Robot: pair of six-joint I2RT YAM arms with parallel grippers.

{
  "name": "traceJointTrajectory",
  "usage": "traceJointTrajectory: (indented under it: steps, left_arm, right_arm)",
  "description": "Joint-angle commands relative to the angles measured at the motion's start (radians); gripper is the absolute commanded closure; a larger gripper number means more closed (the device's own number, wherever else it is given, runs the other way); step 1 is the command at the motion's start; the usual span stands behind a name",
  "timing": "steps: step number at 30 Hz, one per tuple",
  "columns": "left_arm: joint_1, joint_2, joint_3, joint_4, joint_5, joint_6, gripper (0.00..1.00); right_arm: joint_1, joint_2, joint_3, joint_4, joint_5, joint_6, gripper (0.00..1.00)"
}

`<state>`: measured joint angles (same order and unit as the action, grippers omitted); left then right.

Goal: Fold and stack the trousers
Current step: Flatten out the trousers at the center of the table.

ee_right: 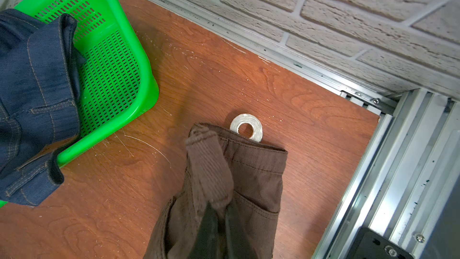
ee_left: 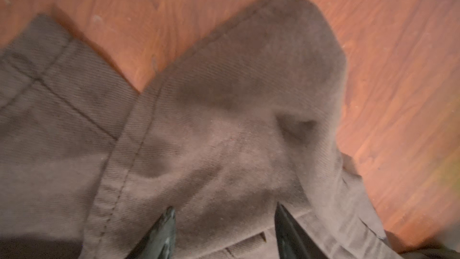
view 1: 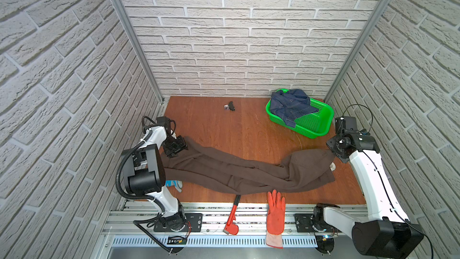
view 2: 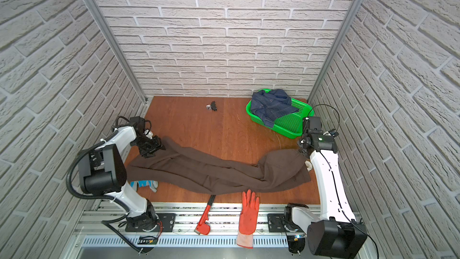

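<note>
Trousers: the brown trousers (view 1: 236,170) lie stretched along the front half of the table (view 1: 224,125); leg ends by the left arm, waist by the right; rumpled, no fold made yet
Left pincer: the left gripper (ee_left: 225,220) sits low over the leg hems; its jaws stand well apart with cloth bulging between them; it grips nothing as far as the wrist view shows
Right pincer: the right gripper (ee_right: 220,208) is closed tight on a pinch of ribbed waist cloth; the waistband corner partly covers a roll of tape (ee_right: 246,127)
Step in hand: by my judgement the laying-out before the first fold; waist end held, leg end free
Next move: probably a firm pinch on both hem layers at the left, then a lift and carry toward the waist; the thin cloth may sag or drag
Nearby: green basket (view 1: 321,130) holding a denim garment (view 1: 288,105), behind the waist; orange glove (view 1: 275,210) and red wrench (view 1: 232,218) at the trousers' front edge; both could snag a dragged fold
</note>
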<state>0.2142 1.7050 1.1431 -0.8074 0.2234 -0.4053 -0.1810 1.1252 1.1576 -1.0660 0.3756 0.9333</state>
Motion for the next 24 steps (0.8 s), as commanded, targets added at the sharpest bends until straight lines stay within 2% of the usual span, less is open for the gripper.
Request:
traceJointTrajectory:
  steps: [1,3,10,12,18,24]
  left_arm:
    - [-0.010,0.043,0.005,0.005,-0.064,-0.010,0.36]
    - [-0.020,0.059,0.010,0.014,-0.077,-0.021,0.38]
    - [-0.038,0.134,0.035,0.038,-0.152,-0.033,0.51]
    - [-0.038,0.157,0.044,0.057,-0.153,-0.041,0.60]
    - [-0.037,0.185,0.081,0.092,-0.150,-0.044,0.99]
    - [-0.034,0.036,0.115,0.068,-0.179,-0.040,1.00]
  right_arm:
    - [-0.007,-0.017,-0.026,0.052,-0.020,-0.007,0.94]
    - [-0.007,-0.013,-0.034,0.060,-0.031,-0.007,0.95]
    - [-0.009,-0.015,-0.045,0.070,-0.054,-0.019,0.95]
    - [-0.009,-0.019,-0.048,0.072,-0.055,-0.019,0.95]
    - [-0.009,-0.029,-0.043,0.069,-0.062,-0.027,0.95]
    - [-0.011,-0.038,-0.026,0.057,-0.061,-0.031,0.94]
